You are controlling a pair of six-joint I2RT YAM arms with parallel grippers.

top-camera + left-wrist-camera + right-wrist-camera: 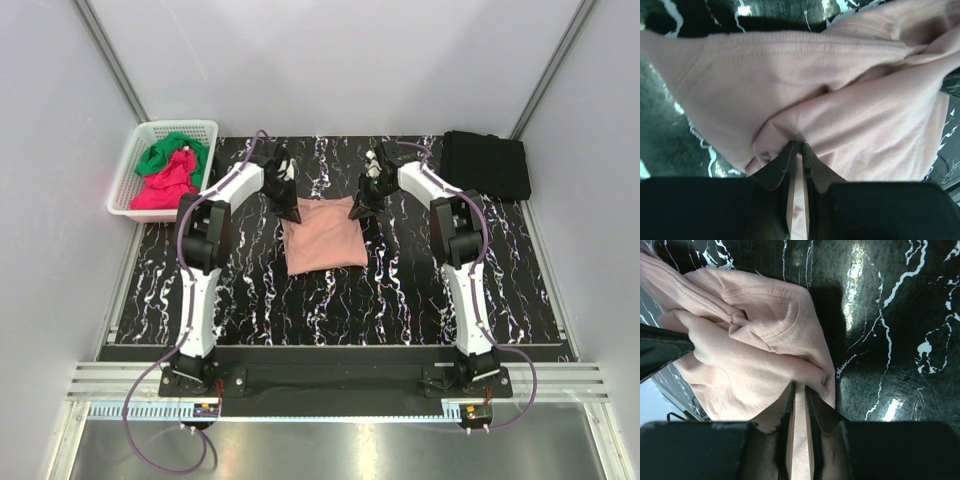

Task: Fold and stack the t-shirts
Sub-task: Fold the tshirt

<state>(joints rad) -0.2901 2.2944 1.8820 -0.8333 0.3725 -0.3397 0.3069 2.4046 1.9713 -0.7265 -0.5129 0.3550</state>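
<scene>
A salmon-pink t-shirt [323, 238] lies folded into a rough rectangle on the black marbled table; its print is hidden. My left gripper [291, 211] is at its far left corner, shut on a pinch of the pink cloth [840, 115]. My right gripper [358, 210] is at the far right corner, shut on the cloth near the ribbed collar [785, 325]. A folded black t-shirt [486, 163] lies at the far right of the table. Green [172, 152] and magenta-red [163, 187] t-shirts are bunched in the basket.
A white slotted basket [127, 178] stands at the far left, on the table's corner. White walls enclose the back and both sides. The table's marbled surface [330, 305] stretches from the pink shirt to the arm bases.
</scene>
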